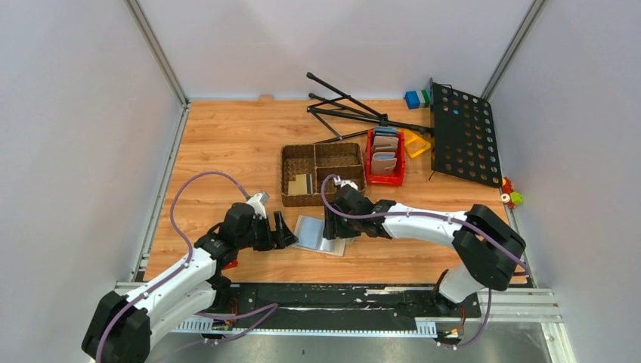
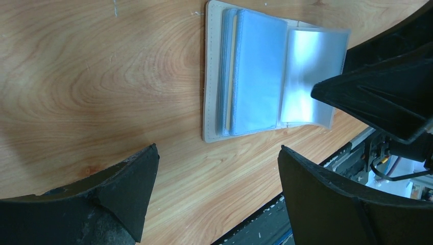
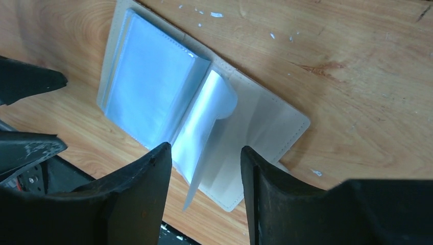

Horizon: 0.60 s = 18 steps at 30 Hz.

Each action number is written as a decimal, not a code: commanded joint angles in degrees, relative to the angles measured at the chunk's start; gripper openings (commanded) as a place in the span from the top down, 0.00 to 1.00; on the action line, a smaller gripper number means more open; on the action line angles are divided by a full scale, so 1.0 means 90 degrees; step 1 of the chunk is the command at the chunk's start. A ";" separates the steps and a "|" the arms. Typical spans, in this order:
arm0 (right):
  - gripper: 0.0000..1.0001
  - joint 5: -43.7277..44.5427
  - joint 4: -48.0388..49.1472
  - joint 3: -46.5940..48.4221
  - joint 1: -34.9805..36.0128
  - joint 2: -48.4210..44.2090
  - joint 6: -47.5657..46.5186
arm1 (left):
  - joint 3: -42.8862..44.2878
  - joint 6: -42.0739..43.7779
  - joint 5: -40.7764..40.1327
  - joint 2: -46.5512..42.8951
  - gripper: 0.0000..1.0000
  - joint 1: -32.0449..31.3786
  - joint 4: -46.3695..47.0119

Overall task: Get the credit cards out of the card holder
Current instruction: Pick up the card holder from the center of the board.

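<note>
The card holder (image 1: 321,235) lies open and flat on the wood between the two grippers, its beige cover (image 3: 265,127) down and its pale blue sleeves (image 2: 255,71) facing up. One clear sleeve (image 3: 204,120) stands up from the spine. My right gripper (image 3: 205,148) hovers open over it, a finger on either side of that sleeve and not pinching it. My left gripper (image 2: 218,149) stands wide open and empty over bare wood just short of the holder's edge. A thin tan edge (image 2: 234,61) shows between the sleeves. Tan and pale credit cards (image 1: 300,185) lie in the basket.
A brown woven basket (image 1: 321,160) with compartments stands just behind the holder. To its right are a red bin (image 1: 385,175) holding other wallets, a folded black stand (image 1: 355,113) and a black perforated panel (image 1: 465,132). The table's metal front edge (image 1: 340,291) runs close below the holder.
</note>
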 commanded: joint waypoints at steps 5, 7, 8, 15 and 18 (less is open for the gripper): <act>0.61 -0.0257 0.0503 0.0363 -0.0045 0.0567 0.0150 | 0.0161 0.0036 -0.0067 -0.0040 0.08 -0.0026 0.0056; 0.79 -0.0302 0.0571 0.0356 -0.0061 0.0552 0.0122 | 0.0143 0.0031 -0.0055 -0.0040 0.08 -0.0026 0.0089; 0.91 -0.0351 0.0634 0.0334 -0.0069 0.0515 0.0085 | 0.0131 0.0026 -0.0050 -0.0036 0.08 -0.0023 0.0113; 1.00 -0.1040 0.1387 -0.0120 -0.0084 -0.0453 -0.0507 | -0.0044 -0.0131 0.0201 -0.0070 0.06 -0.0026 0.0575; 1.00 -0.1263 0.1522 -0.0299 -0.0084 -0.0940 -0.0607 | -0.0189 -0.0286 0.0409 -0.0209 0.05 -0.0026 0.0968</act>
